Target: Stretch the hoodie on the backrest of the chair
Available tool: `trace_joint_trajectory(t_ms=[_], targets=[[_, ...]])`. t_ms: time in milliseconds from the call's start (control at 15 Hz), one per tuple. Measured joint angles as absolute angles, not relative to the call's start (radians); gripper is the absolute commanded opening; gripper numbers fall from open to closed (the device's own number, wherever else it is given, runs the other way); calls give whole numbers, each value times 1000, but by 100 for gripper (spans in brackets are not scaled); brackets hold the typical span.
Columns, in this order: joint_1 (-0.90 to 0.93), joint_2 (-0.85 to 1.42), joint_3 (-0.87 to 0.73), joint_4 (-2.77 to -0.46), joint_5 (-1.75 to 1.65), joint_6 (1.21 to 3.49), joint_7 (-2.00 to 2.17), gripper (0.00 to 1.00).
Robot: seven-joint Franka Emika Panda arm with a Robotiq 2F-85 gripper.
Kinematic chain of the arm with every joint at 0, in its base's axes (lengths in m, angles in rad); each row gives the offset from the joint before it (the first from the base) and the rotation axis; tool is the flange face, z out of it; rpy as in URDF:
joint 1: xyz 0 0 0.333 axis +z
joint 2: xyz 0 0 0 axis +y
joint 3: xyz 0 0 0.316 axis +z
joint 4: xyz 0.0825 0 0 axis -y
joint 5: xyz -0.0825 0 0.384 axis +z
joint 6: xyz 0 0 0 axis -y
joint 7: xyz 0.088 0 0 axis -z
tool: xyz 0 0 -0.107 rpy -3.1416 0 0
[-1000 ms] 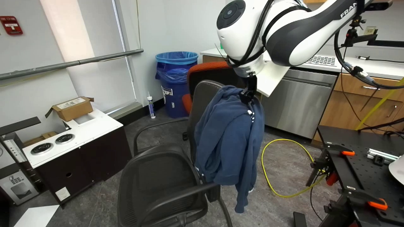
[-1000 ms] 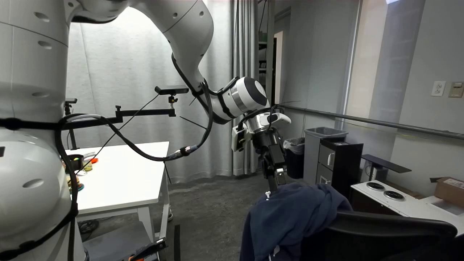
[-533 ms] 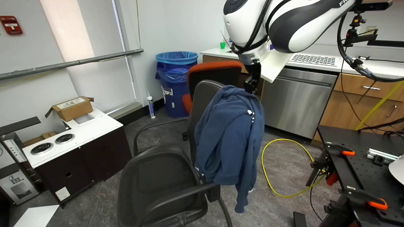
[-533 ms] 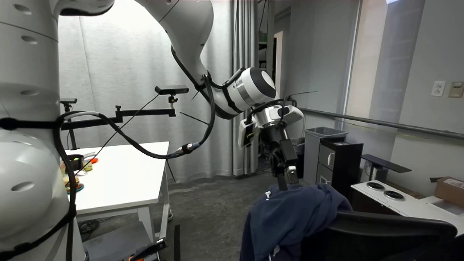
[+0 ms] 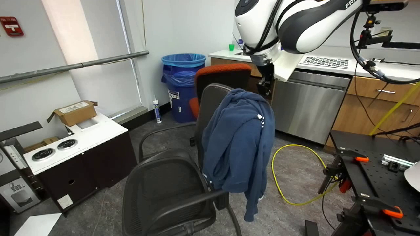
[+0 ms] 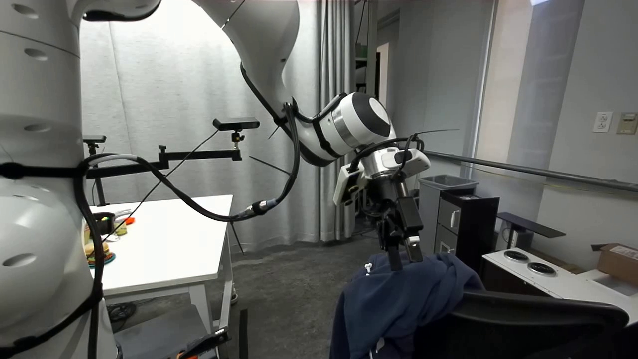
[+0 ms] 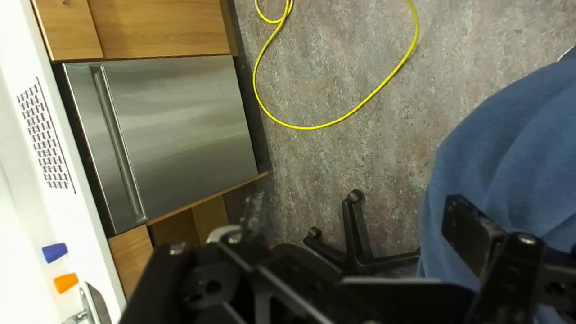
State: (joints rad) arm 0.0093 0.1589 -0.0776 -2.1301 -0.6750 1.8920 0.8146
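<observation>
The denim-blue hoodie [image 5: 237,144] hangs bunched over one side of the dark backrest [image 5: 210,103] of the black office chair [image 5: 164,186]. Its folds cover that upper corner, and a sleeve dangles low. White drawstring ends show on it in both exterior views. My gripper [image 5: 265,90] hovers by the top of the hoodie, on its far side in this exterior view. The fingertips overlap the hoodie [image 6: 398,299] in an exterior view; whether they touch it I cannot tell. In the wrist view the gripper [image 7: 355,211] is wide open, holding nothing, with one finger in front of the hoodie [image 7: 517,148].
An orange-backed chair [image 5: 223,69] stands just behind the black one, with a blue bin [image 5: 183,88] farther back. A stainless appliance [image 7: 180,135] and counter line the far side. A yellow cable [image 7: 310,128] loops on the floor. A white table [image 6: 174,239] stands near the arm base.
The gripper has lifted off from in front of the hoodie's upper part and shifted toward its far side, mostly in the first half second. Hoodie and chair look unmoved.
</observation>
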Motion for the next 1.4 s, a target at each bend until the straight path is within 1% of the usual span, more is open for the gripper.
trace_joint_trajectory(t_ms=[800,1400], targets=[[15,202,-52,-2119,-671,1909,743,100],[19,270,-48,-2047,-671,1909,676,100]])
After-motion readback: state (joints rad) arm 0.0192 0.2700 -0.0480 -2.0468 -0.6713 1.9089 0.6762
